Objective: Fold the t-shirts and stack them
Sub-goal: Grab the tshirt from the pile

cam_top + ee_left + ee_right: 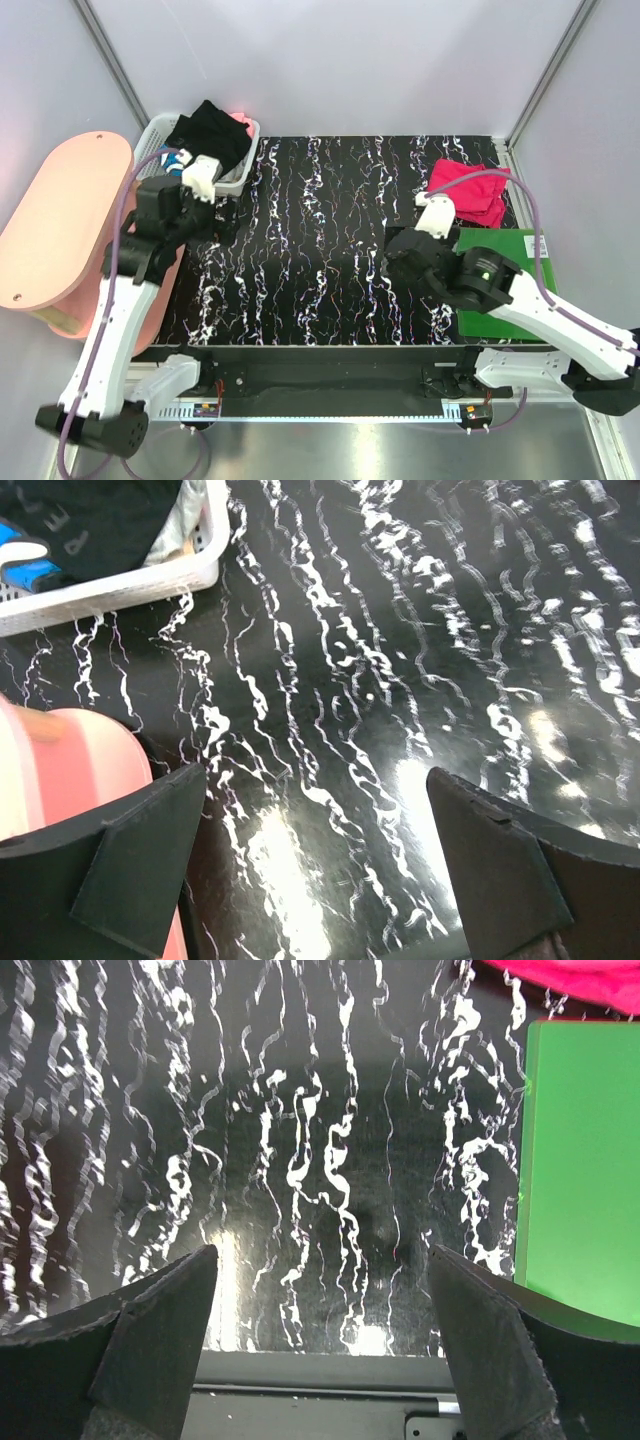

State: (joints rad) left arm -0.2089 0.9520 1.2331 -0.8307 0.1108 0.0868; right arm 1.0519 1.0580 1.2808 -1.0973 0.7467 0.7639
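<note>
Currently | left gripper; right gripper: released, empty | black shirt; pink shirt: likely limp, light; best pinched at shoulder seams

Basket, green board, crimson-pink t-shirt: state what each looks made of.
The basket: white moulded plastic, judging by its lattice wall. The green board: stiff flat matte sheet, perhaps plastic or card. The crimson-pink t-shirt: soft cloth, lying in crumpled folds.

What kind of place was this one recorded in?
Most likely a lab robot cell, not a home: a left arm and right arm mounted at the edge of a black marbled mat, plain pale panels on metal framing around it, a white basket staged with clothes.
</note>
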